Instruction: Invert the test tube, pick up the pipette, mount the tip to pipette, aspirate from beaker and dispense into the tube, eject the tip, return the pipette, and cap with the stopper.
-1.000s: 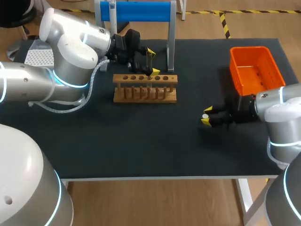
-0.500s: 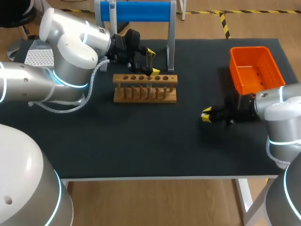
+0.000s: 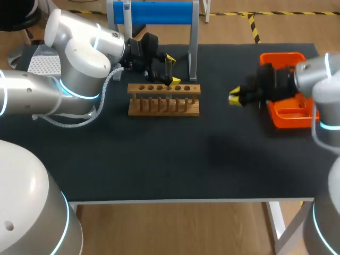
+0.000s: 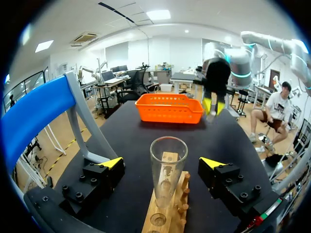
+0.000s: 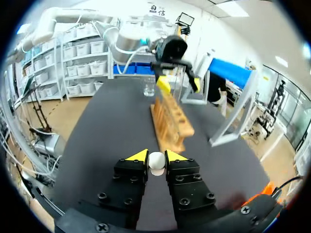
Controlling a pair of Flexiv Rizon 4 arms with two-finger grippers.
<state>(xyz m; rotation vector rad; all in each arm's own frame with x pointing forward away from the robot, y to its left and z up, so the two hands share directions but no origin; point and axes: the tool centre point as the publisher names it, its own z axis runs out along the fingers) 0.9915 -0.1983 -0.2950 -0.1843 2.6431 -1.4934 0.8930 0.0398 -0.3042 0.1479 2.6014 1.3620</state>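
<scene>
Clear test tube [image 4: 168, 162] stands upright in wooden rack [image 4: 167, 216], white stopper [image 5: 156, 161] pinched in right claw [image 5: 156, 156]

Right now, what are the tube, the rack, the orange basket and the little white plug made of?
Tube: clear glass, or maybe clear plastic; you see through it.
Rack: plain wood, pale brown and unpainted.
Basket: shiny orange plastic, with slotted walls.
Plug, pinched in the right fingers: white and matte, perhaps rubber; hard to tell.
</scene>
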